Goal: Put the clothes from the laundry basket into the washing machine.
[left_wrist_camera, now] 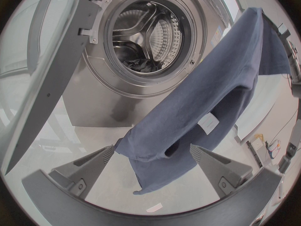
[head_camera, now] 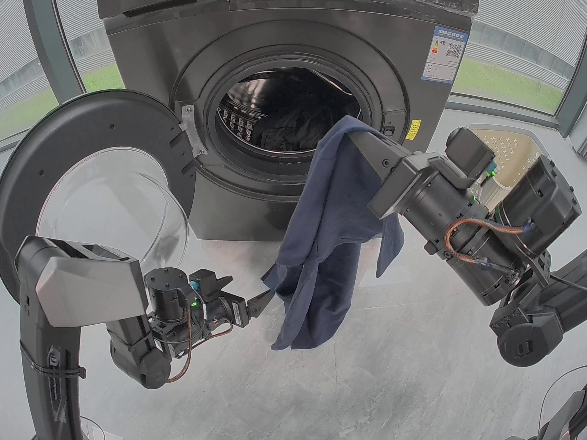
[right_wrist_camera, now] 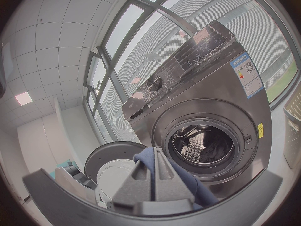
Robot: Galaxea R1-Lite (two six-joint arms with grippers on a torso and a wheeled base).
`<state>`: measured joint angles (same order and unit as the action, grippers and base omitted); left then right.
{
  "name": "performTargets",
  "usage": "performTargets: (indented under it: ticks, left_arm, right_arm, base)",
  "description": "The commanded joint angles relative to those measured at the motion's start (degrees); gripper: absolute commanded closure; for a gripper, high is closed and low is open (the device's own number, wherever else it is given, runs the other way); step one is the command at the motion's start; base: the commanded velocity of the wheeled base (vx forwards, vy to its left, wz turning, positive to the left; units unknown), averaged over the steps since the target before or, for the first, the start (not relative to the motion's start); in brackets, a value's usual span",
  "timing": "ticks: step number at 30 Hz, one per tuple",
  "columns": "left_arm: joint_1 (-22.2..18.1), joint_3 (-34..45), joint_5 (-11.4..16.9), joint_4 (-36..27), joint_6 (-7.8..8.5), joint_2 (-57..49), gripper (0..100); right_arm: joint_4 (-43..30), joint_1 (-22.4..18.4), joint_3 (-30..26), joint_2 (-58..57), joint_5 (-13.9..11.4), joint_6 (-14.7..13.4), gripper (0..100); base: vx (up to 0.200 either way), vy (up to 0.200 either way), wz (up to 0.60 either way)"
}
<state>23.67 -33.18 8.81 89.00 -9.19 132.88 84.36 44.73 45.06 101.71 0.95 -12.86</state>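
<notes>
Left wrist view puts us right at the action: the left gripper point(left_wrist_camera: 151, 152) is spread wide, low near the floor point(head_camera: 397, 368), with the hanging tail of the blue shirt point(left_wrist_camera: 200, 91) dangling inside that spread but not clamped. Higher up, the right gripper point(right_wrist_camera: 153, 167) is pressed together on the shirt's top fold, holding it just in front of the washing machine point(head_camera: 293, 38) mouth. Beyond, the door point(head_camera: 92, 135) stands swung wide open on the left, and dark clothes point(head_camera: 293, 126) already lie in the drum point(left_wrist_camera: 163, 32). The laundry basket point(head_camera: 513, 154) sits to the right of the machine. We'd say the trick now is to pinch that loose tail, lift it level with the opening, then feed both ends deep past the rim together so nothing drapes over the lip.
</notes>
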Motion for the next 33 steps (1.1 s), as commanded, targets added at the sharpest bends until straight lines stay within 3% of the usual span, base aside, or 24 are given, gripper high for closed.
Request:
performTargets:
  ticks: [1,7,19,25,33]
  left_arm:
    - [0.23,-2.94,0.33,0.21,1.46,5.11,0]
    - [0.5,-7.42,0.5,0.21,2.25,9.24,0]
    - [1.73,-6.81,1.47,0.29,2.78,10.47,0]
    - [2.17,-7.86,3.32,0.29,5.41,12.76,0]
    - [3.31,-14.01,3.49,0.21,5.15,16.45,0]
  right_arm:
    - [0.02,0.62,-0.06,-0.1,0.02,0.03,100]
    - [0.1,1.06,-1.29,-0.19,0.1,-0.06,100]
    - [0.46,1.15,-2.69,-0.9,0.1,-0.06,100]
    - [0.46,1.06,-3.04,-0.98,0.1,0.03,100]
    - [0.37,1.15,-3.04,-0.81,0.1,0.03,100]
  base:
    - [0.0,0.0,0.0]
    - [0.0,0.0,0.0]
    - [0.0,0.0,0.0]
    - [0.0,0.0,0.0]
    - [0.0,0.0,0.0]
